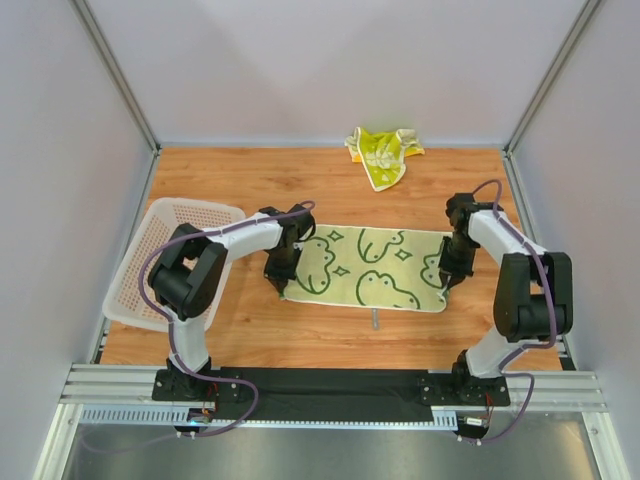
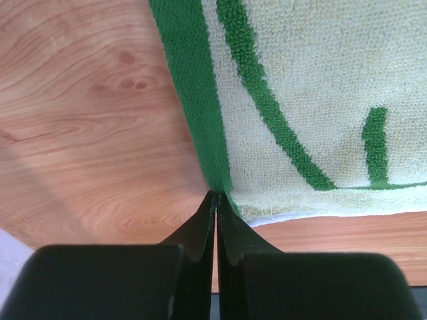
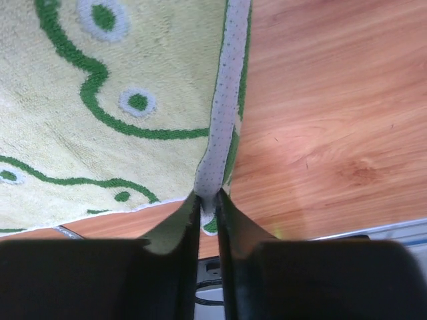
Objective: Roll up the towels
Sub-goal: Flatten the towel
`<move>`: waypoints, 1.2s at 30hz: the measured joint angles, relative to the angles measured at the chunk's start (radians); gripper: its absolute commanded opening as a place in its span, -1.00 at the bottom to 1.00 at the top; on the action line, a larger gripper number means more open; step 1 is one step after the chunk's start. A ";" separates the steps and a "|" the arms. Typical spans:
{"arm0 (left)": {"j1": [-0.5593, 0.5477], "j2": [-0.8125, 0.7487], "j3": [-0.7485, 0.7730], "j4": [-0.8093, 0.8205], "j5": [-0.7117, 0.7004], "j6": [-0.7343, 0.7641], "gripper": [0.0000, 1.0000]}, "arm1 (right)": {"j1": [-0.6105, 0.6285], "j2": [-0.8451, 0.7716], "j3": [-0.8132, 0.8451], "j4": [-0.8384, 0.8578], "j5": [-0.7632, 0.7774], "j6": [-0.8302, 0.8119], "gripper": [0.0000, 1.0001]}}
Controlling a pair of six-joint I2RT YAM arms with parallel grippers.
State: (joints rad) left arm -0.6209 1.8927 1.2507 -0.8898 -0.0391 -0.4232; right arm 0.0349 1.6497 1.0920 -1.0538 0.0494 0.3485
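A pale yellow towel with green outlines lies spread flat in the middle of the wooden table. My left gripper is at its left edge. In the left wrist view the towel's green-bordered near corner runs into the tips of the left gripper, which is shut on it. My right gripper is at the right edge. The right wrist view has the right gripper shut on a raised fold of the towel, its grey dotted underside showing. A second towel, yellow and lime, lies crumpled at the back.
A white perforated basket stands at the table's left edge, beside the left arm. A small grey object lies just in front of the flat towel's near edge. Grey walls and metal posts enclose the table on three sides.
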 measured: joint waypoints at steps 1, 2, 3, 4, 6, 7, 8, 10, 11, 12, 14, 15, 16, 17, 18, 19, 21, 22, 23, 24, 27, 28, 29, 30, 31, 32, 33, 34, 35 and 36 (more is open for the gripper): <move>0.002 0.000 0.000 -0.004 -0.003 -0.003 -1.00 | -0.011 -0.009 -0.006 0.002 -0.002 0.006 -0.53; 0.004 0.000 0.000 -0.010 -0.006 -0.010 -1.00 | -0.035 -0.022 -0.018 0.005 -0.007 0.014 -0.43; 0.009 0.000 0.000 -0.015 -0.008 -0.015 -1.00 | -0.068 -0.034 -0.032 0.005 -0.019 0.023 -0.29; 0.015 0.000 -0.001 -0.018 -0.011 -0.024 -1.00 | -0.105 -0.043 -0.048 0.008 -0.031 0.029 -0.10; 0.029 0.000 -0.003 -0.028 -0.015 -0.045 -1.00 | -0.176 -0.051 -0.082 0.006 -0.049 0.053 0.55; 0.038 -0.001 -0.006 -0.032 -0.016 -0.055 -1.00 | -0.202 -0.053 -0.098 0.005 -0.052 0.059 0.68; 0.044 -0.003 -0.009 -0.036 -0.016 -0.064 -1.00 | -0.216 -0.060 -0.115 0.006 -0.055 0.064 0.81; 0.060 -0.013 -0.022 -0.039 -0.014 -0.079 -0.99 | -0.221 -0.091 -0.138 -0.003 -0.061 0.074 0.83; 0.067 -0.020 -0.029 -0.040 -0.014 -0.087 -0.93 | -0.220 -0.111 -0.141 -0.005 -0.066 0.076 0.85; 0.072 -0.028 -0.036 -0.042 -0.014 -0.093 -0.85 | -0.219 -0.129 -0.141 -0.004 -0.072 0.079 0.85; 0.079 -0.045 -0.045 -0.048 -0.013 -0.106 -0.72 | -0.216 -0.167 -0.141 -0.003 -0.090 0.083 0.86; 0.080 -0.051 -0.046 -0.051 -0.014 -0.114 -0.71 | -0.214 -0.179 -0.141 -0.003 -0.098 0.085 0.86; 0.079 -0.061 -0.048 -0.054 -0.013 -0.121 -0.70 | -0.212 -0.184 -0.141 -0.003 -0.105 0.089 0.85; 0.079 -0.071 -0.050 -0.057 -0.014 -0.129 -0.69 | -0.210 -0.185 -0.142 -0.002 -0.112 0.093 0.85; 0.079 -0.082 -0.054 -0.057 -0.015 -0.137 -0.68 | -0.207 -0.185 -0.145 0.004 -0.119 0.096 0.85; 0.079 -0.095 -0.061 -0.058 -0.015 -0.143 -0.67 | -0.206 -0.185 -0.149 0.006 -0.127 0.101 0.84; 0.080 -0.119 -0.084 -0.055 -0.014 -0.157 -0.65 | -0.206 -0.191 -0.163 0.023 -0.143 0.115 0.80; 0.081 -0.132 -0.103 -0.050 -0.014 -0.164 -0.65 | -0.206 -0.195 -0.174 0.029 -0.150 0.128 0.77; 0.083 -0.140 -0.118 -0.049 -0.014 -0.168 -0.65 | -0.206 -0.199 -0.184 0.034 -0.154 0.138 0.73; 0.085 -0.147 -0.135 -0.048 -0.012 -0.174 -0.65 | -0.207 -0.201 -0.198 0.041 -0.159 0.153 0.69; 0.089 -0.150 -0.177 -0.036 -0.003 -0.181 -0.50 | -0.239 -0.215 -0.270 0.084 -0.192 0.199 0.57; 0.090 -0.150 -0.188 -0.031 0.002 -0.183 -0.37 | -0.267 -0.226 -0.310 0.110 -0.212 0.214 0.55; 0.090 -0.150 -0.197 -0.025 0.010 -0.184 -0.27 | -0.305 -0.237 -0.348 0.126 -0.235 0.228 0.55; 0.090 -0.150 -0.205 -0.016 0.020 -0.187 -0.11 | -0.346 -0.246 -0.379 0.133 -0.247 0.237 0.55; 0.090 -0.152 -0.214 -0.003 0.030 -0.189 -0.06 | -0.388 -0.254 -0.401 0.135 -0.254 0.242 0.55; 0.090 -0.155 -0.221 0.005 0.039 -0.193 -0.02 | -0.414 -0.260 -0.411 0.135 -0.256 0.244 0.56; 0.090 -0.160 -0.226 0.011 0.045 -0.196 -0.01 | -0.439 -0.266 -0.414 0.135 -0.256 0.243 0.56; 0.090 -0.167 -0.231 0.018 0.051 -0.198 -0.01 | -0.452 -0.274 -0.414 0.141 -0.257 0.242 0.56; 0.090 -0.173 -0.233 0.024 0.058 -0.198 0.00 | -0.460 -0.284 -0.414 0.149 -0.259 0.242 0.56; 0.090 -0.179 -0.235 0.029 0.063 -0.199 -0.01 | -0.465 -0.292 -0.414 0.155 -0.261 0.242 0.56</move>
State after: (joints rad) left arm -0.5312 1.7138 1.0161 -0.8604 0.0242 -0.6220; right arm -0.4305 1.3579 0.6785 -0.8989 -0.2119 0.5907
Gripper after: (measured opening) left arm 0.495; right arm 0.778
